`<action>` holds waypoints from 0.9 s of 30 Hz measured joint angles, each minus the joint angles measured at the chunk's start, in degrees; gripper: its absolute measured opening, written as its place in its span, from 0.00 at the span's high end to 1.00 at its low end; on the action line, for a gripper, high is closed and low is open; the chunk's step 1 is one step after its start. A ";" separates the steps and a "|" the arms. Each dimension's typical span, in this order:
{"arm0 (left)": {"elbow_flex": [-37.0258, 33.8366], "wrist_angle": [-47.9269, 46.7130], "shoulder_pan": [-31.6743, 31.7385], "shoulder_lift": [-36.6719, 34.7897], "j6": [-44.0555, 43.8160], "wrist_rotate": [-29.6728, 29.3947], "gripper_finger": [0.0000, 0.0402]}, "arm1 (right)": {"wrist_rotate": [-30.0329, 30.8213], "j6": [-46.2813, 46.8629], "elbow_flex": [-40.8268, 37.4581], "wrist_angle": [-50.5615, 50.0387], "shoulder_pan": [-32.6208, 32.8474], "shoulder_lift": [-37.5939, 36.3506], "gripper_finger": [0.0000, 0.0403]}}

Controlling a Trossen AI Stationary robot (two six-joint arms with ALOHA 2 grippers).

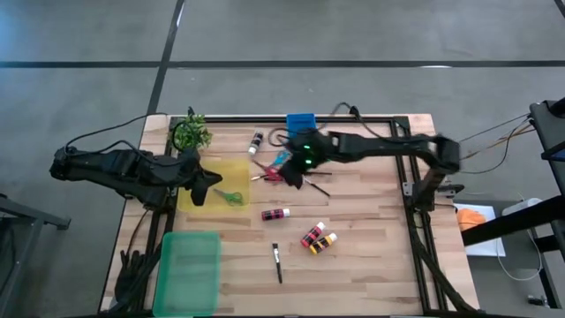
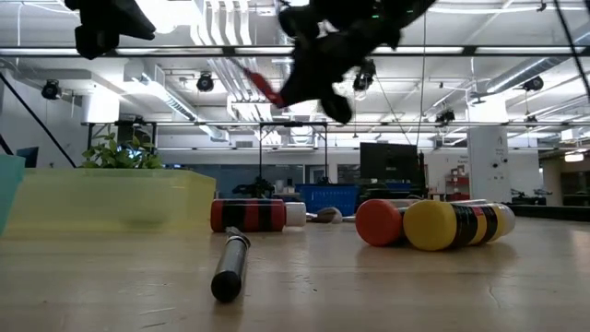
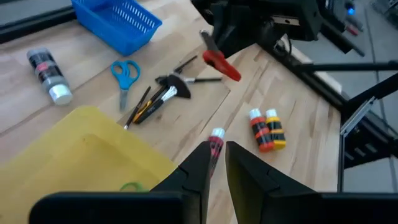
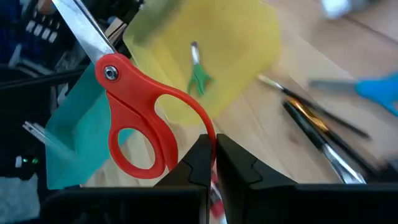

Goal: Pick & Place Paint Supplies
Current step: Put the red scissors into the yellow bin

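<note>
1. While the right gripper (image 4: 210, 146) hangs above the table's middle, its fingers are pinched tight on the red scissors (image 4: 134, 112); the scissors are up in the air, blades (image 4: 81, 31) pointing away from the claw.
2. At about 9 o'clock the left gripper (image 3: 217, 155) floats over the yellow tray (image 1: 205, 187); its fingers are almost closed and hold nothing.
3. Green scissors (image 1: 231, 197) lie inside that tray.
4. Blue scissors (image 3: 124, 73) and dark brushes (image 3: 155, 99) lie near 12 o'clock, beside the blue basket (image 3: 118, 22).
5. Paint bottles (image 1: 318, 238) rest near 5 o'clock; one brush (image 1: 277, 263) lies at 6 o'clock.
</note>
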 joint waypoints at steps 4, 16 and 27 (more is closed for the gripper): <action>0.00 -1.85 0.00 0.00 -0.07 2.27 0.85 | -3.06 -2.24 10.08 -1.66 -0.18 8.65 0.97; -0.04 -2.89 -0.07 0.00 -0.23 5.22 0.85 | -7.84 -6.35 42.38 -14.64 -0.18 32.29 0.97; -0.07 -2.81 -0.07 0.00 -0.06 5.72 0.85 | -7.47 -10.91 53.53 -23.67 -0.15 40.31 0.97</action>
